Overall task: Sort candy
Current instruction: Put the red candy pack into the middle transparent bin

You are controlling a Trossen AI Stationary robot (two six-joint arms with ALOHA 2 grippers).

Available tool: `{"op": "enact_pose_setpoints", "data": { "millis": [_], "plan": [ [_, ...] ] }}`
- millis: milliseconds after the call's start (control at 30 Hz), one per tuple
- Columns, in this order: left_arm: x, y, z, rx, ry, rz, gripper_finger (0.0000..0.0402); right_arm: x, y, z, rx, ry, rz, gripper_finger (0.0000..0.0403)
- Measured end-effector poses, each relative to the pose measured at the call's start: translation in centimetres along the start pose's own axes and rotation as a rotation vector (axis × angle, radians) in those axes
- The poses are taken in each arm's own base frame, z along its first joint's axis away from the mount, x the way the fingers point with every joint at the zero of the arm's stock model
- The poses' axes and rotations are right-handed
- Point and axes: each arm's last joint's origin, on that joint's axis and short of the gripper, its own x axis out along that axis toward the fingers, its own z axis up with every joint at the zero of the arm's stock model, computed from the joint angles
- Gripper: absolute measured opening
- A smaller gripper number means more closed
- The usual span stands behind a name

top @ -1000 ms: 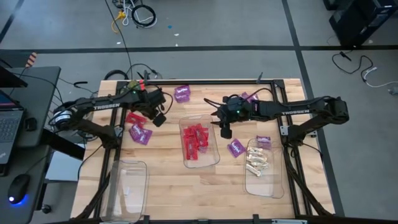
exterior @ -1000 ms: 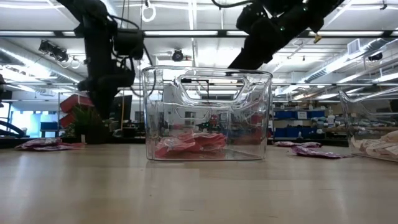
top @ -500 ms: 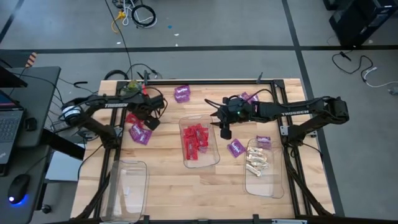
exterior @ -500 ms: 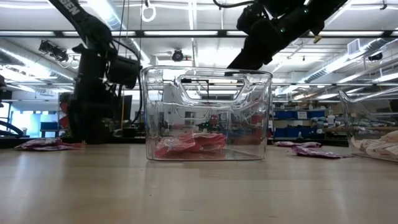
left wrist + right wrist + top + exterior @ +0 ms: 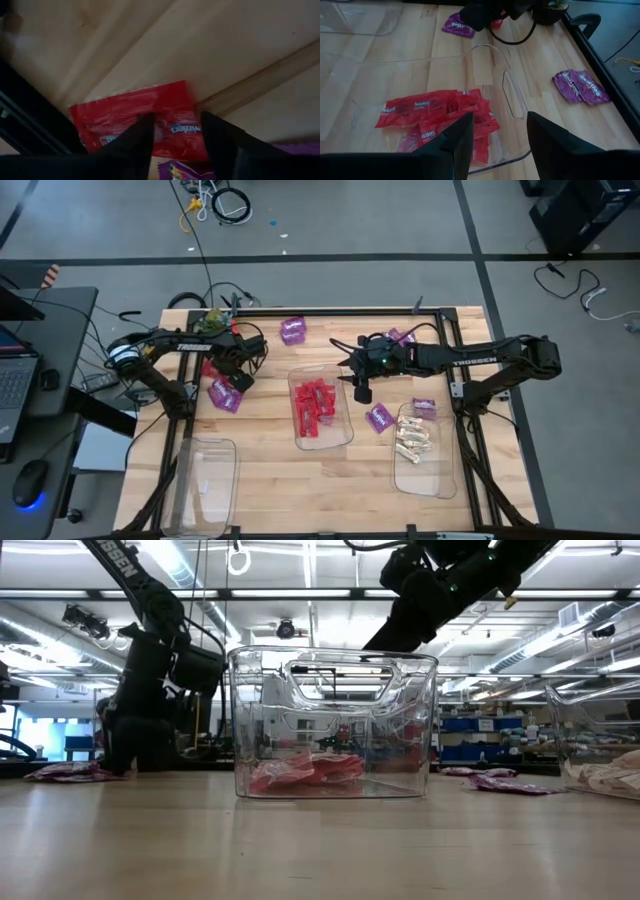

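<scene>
A red packet [image 5: 125, 117] lies flat on the table's left part, next to a purple packet [image 5: 226, 394]. My left gripper [image 5: 176, 125] stands open, low over the red packet and pointing steeply down, one finger at either side of its middle. The middle bin [image 5: 345, 435] holds several red packets [image 5: 314, 408]. My right gripper [image 5: 500, 125] hangs open above that bin's far right corner, touching nothing. Other purple packets [image 5: 292, 330] [image 5: 378, 417] lie loose on the table. Cream pieces [image 5: 414, 438] fill the right bin. My left gripper comes at the red packet's middle [image 5: 172, 131] from above with open fingers. Whether the fingertips [image 5: 145, 127] touch the wrapper I cannot tell, because the fingers themselves hide that spot. The packet lies flat on the table.
A clear bin [image 5: 205, 485] stands at the near left with nothing showing in it. A black frame rail [image 5: 30, 125] runs close beside the red packet. More purple packets [image 5: 424, 406] [image 5: 400, 336] lie near the right bin and behind my right arm.
My left gripper has gone down and toward the table's left edge, tipping steeper until it stands low over the red packet. My right arm has kept still.
</scene>
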Motion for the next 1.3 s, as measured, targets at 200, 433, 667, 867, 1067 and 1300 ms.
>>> {"op": "enact_pose_setpoints", "data": {
  "millis": [200,433,667,867,1067,1300],
  "plan": [
    [-0.1,-0.2,0.1,0.036,0.002,-0.045,0.0030,0.0,0.0,-0.1,0.000,0.007,0.000,0.0169],
    [-1.3,-0.4,-0.1,0.085,-0.042,0.007,0.0003,0.0,0.0,-0.1,0.000,0.014,0.001,0.0169],
    [-5.5,-0.5,0.4,0.104,-0.160,0.029,0.0001,0.0,0.0,-0.1,0.000,0.014,-0.003,0.0169],
    [-9.7,-0.7,0.6,0.133,-0.306,-0.006,0.0001,0.0,0.0,-0.1,0.002,0.015,-0.003,0.0169],
    [-14.3,-1.0,0.1,0.177,-0.467,-0.058,0.0000,0.0,0.0,-0.2,0.001,0.020,-0.012,0.0169],
    [-20.1,-0.7,-0.8,0.211,-0.725,-0.166,0.0000,-0.1,-0.2,-0.3,0.001,0.035,-0.079,0.0169]
  ]
}}
